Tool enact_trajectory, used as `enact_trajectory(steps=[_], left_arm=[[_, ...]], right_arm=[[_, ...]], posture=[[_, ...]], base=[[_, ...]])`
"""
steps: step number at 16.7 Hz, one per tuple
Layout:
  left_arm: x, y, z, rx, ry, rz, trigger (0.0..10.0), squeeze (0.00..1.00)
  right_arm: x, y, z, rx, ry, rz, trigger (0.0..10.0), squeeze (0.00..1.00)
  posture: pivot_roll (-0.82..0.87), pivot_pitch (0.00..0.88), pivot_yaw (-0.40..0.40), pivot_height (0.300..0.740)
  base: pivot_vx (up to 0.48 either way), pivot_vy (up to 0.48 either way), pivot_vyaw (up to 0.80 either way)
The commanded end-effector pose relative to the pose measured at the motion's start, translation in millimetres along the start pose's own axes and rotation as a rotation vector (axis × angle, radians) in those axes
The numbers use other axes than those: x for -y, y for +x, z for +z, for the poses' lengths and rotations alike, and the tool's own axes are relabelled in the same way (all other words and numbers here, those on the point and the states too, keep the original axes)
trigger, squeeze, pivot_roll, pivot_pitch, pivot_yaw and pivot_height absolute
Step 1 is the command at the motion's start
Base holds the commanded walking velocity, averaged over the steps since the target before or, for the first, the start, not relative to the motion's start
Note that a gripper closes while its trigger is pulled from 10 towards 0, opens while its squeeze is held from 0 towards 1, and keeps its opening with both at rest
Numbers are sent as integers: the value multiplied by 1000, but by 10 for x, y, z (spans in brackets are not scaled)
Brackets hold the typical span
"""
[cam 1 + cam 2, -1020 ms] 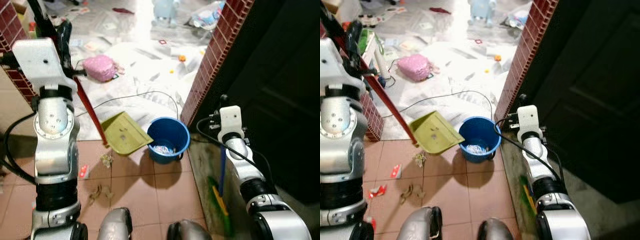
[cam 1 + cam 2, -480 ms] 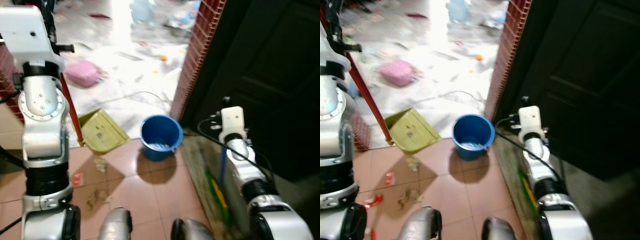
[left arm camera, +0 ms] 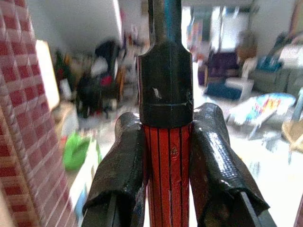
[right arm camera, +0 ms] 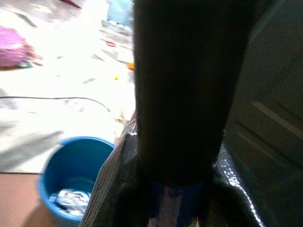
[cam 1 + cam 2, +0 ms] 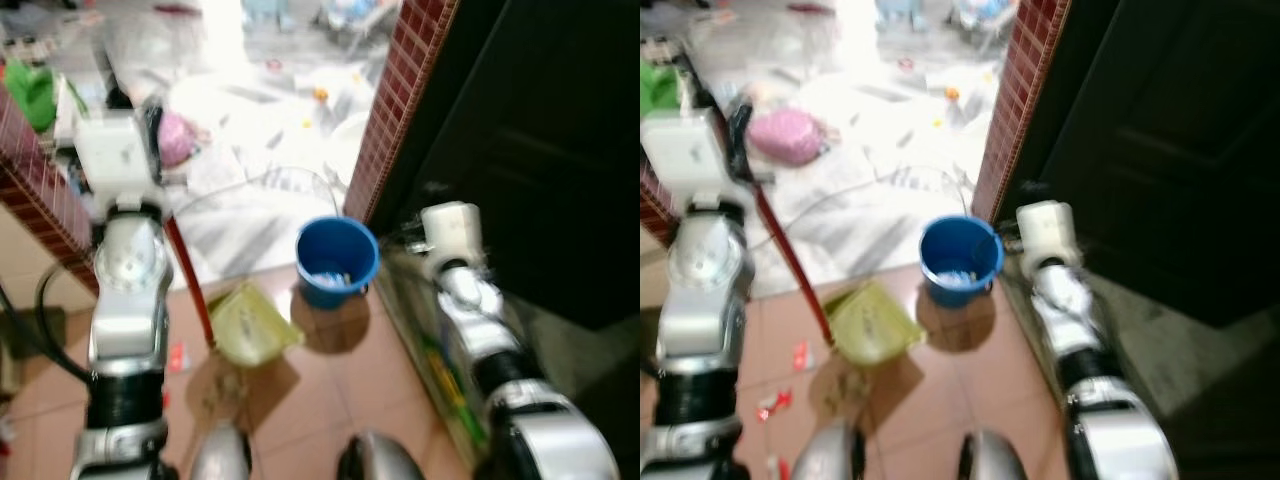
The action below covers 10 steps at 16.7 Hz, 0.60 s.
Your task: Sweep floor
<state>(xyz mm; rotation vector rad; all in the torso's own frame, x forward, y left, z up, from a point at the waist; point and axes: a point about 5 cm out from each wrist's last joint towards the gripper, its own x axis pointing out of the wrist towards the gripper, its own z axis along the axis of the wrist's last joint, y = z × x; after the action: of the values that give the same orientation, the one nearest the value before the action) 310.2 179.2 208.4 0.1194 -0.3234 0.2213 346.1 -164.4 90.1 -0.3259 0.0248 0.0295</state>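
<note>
My left gripper (image 3: 166,124) is shut on the red handle (image 3: 168,158) of the yellow-green dustpan (image 5: 248,322), just below the handle's black collar. The pan hangs above the brown tiles in front of me, short of the blue bucket (image 5: 337,262), which holds some litter. My right gripper (image 4: 175,189) is shut on the blue broom handle (image 4: 176,196), beside the bucket (image 4: 71,182). The broom's green bristles (image 5: 444,368) hang down along my right arm by the dark door. Scraps of litter (image 5: 776,401) lie on the tiles near my feet.
A red-tiled pillar (image 5: 400,110) stands just behind the bucket, with a dark door (image 5: 540,150) to its right. A tall red-tiled pillar (image 5: 35,205) is on the left. Beyond lie a cable (image 5: 270,180), a pink bag (image 5: 785,132) and scattered clutter.
The camera has swung and the picture is blurred. The dustpan has come away from the bucket's rim, down over the tiles nearer me, with my left arm lowered. My right gripper still holds the broom.
</note>
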Motion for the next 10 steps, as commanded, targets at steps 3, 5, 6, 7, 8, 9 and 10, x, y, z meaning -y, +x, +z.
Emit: enact_trajectory(steps=[3, 5, 6, 7, 8, 9, 10], left_arm=[[167, -163, -110, 18, 15, -38, 10000, 0], [218, -232, -237, -20, 13, -57, 10000, 0], [258, -270, -322, -48, 28, -59, 10000, 0], [300, -302, -381, -72, 27, -60, 10000, 0], [331, -321, -402, -80, 12, -68, 10000, 0], [385, -356, -449, -103, -6, -73, 10000, 0], [428, -369, -454, -112, -22, -77, 10000, 0]], right_arm=[[98, 10, 15, 15, 10, -26, 10000, 0], [84, 21, 27, 14, 10, -27, 10000, 0], [62, 22, 37, 19, 1, -20, 10000, 0], [45, 23, 48, 25, -3, -11, 10000, 0], [42, 22, 51, 29, -2, -4, 10000, 0], [28, 23, 68, 40, 2, 9, 10000, 0], [15, 32, 89, 49, -2, 21, 10000, 0]], posture=[[44, 76, -75, 740], [50, 78, -74, 740], [53, 79, -74, 740], [57, 85, -78, 740], [58, 82, -83, 740], [58, 82, -83, 740], [55, 80, -88, 740]], base=[[0, 0, 0], [0, 0, 0], [0, 0, 0], [0, 0, 0], [0, 0, 0], [0, 0, 463], [0, 0, 800]])
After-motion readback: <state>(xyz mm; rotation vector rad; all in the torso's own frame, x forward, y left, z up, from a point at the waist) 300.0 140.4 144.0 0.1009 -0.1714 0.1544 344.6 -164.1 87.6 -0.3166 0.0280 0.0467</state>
